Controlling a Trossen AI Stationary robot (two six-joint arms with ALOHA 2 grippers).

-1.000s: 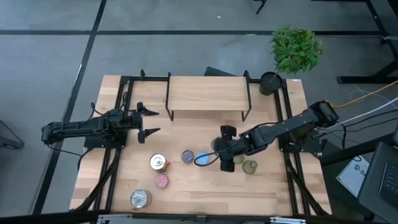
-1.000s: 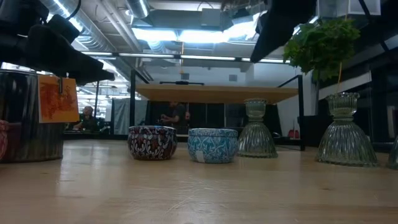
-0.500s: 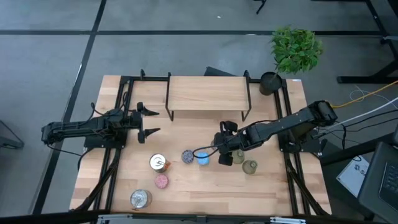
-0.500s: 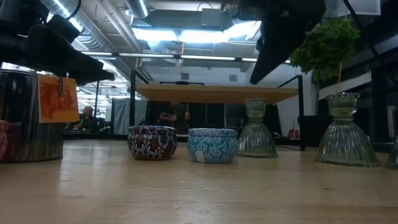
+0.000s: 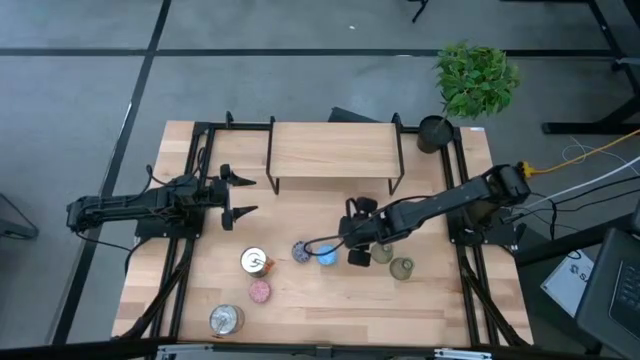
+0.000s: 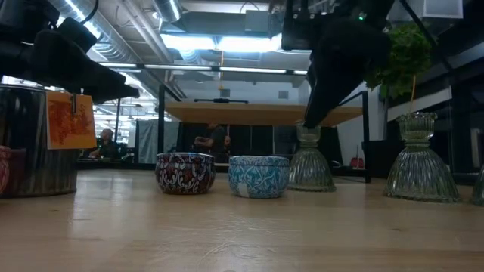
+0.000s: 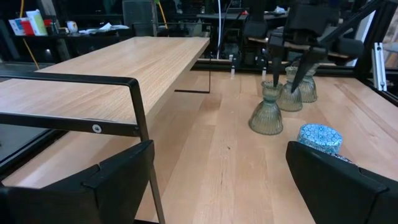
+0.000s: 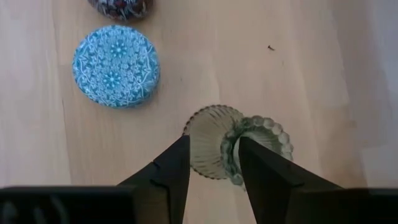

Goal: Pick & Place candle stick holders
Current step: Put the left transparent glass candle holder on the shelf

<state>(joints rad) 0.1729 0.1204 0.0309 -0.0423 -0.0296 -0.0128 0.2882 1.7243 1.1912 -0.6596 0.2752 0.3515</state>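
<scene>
Three pale green glass candle stick holders stand at the table's centre right. My right gripper [image 8: 212,140] hangs open over the leftmost one [image 8: 208,148], pointing steeply down. In the left wrist view one finger [image 7: 273,78] stands over its top cup [image 7: 270,91], the other [image 7: 297,78] beside it. The other green holders [image 5: 383,255] [image 5: 401,267] stand just right of it. A blue holder [image 5: 326,255] and a purple-speckled one [image 5: 301,251] sit to its left, then a silvery one [image 5: 256,262], a pink one [image 5: 259,291] and another silvery one [image 5: 226,320]. My left gripper [image 5: 250,196] waits open at the table's left. My right gripper comes from above at the green holder's top cup [image 8: 264,144], one finger over the cup's mouth and one outside its rim. Whether a finger touches the glass, I cannot tell. The holder stands upright on its ribbed base [image 6: 310,172].
A raised wooden shelf [image 5: 333,150] on black legs spans the far middle of the table. A black pot with a green plant [image 5: 433,133] stands at the far right corner. Bare wood lies between the holders and the near edge.
My right gripper has come down and moved a little toward the table's left and far edge, from higher above the leftmost green holder to its top. No holder has moved.
</scene>
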